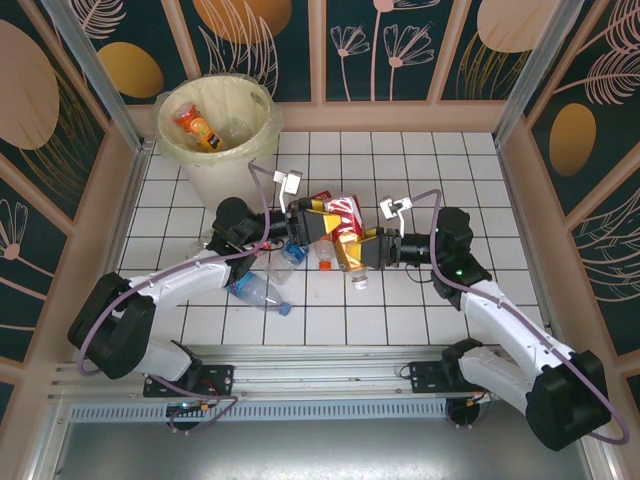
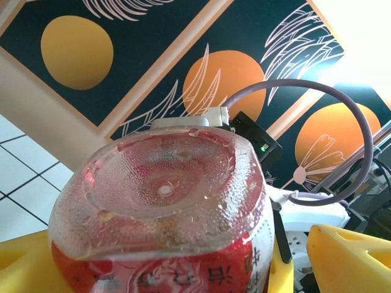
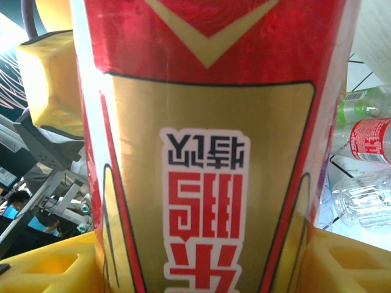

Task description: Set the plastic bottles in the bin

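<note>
A plastic bottle with a red and gold label (image 1: 345, 232) hangs tilted over the middle of the table, cap end (image 1: 360, 283) pointing toward the near edge. My left gripper (image 1: 322, 225) is closing on its base end. In the left wrist view the dimpled clear base (image 2: 165, 189) bulges out between the yellow fingers (image 2: 24, 262). My right gripper (image 1: 368, 250) is shut on the label from the other side, and the gold panel (image 3: 208, 183) sits between its yellow fingers (image 3: 43, 268). The cream bin (image 1: 215, 170) stands at the back left, holding an orange bottle (image 1: 197, 127) and a clear one (image 1: 236, 130).
Below the grippers lie a clear bottle with a blue cap (image 1: 258, 292), another blue-capped one (image 1: 290, 256) and one with an orange cap (image 1: 325, 262). The right wrist view shows green-labelled (image 3: 360, 110), red-labelled (image 3: 366, 139) and clear (image 3: 363, 198) bottles on the tiles. Patterned walls enclose the table.
</note>
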Robot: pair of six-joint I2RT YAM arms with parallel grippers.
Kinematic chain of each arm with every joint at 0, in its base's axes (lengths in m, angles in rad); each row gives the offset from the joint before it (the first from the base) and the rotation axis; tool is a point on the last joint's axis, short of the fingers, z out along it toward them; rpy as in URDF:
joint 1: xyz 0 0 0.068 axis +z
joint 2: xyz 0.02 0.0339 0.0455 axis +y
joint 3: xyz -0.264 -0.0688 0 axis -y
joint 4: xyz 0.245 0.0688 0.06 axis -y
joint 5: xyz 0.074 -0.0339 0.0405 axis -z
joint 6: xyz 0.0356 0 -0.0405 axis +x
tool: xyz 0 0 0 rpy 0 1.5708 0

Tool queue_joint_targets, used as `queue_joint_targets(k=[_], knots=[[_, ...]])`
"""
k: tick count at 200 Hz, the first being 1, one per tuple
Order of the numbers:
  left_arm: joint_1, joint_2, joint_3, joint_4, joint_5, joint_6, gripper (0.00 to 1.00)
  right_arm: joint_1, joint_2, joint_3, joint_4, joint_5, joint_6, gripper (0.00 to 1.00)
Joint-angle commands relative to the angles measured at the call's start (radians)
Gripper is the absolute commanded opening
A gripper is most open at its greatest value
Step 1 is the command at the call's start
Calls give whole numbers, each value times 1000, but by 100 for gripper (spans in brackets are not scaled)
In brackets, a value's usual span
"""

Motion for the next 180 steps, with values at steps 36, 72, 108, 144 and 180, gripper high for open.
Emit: queue_joint_targets(k=[36,72,108,144,180], knots=[[-28,9,59,9,41,8,86,9,26,-12,71,-28,4,65],[-32,13,71,1,45,6,78,11,27,-20,67,-23,-2,65],[-33,4,76,-6,36,6,66,11,26,-22,59,-20,-9,66],[-33,-9,86,-44,27,30,65,10,15,-15,32,-17,-24,74],[-32,-39,129,-228,-18,133,62,1,-40,-1,-60,8,-76,87]])
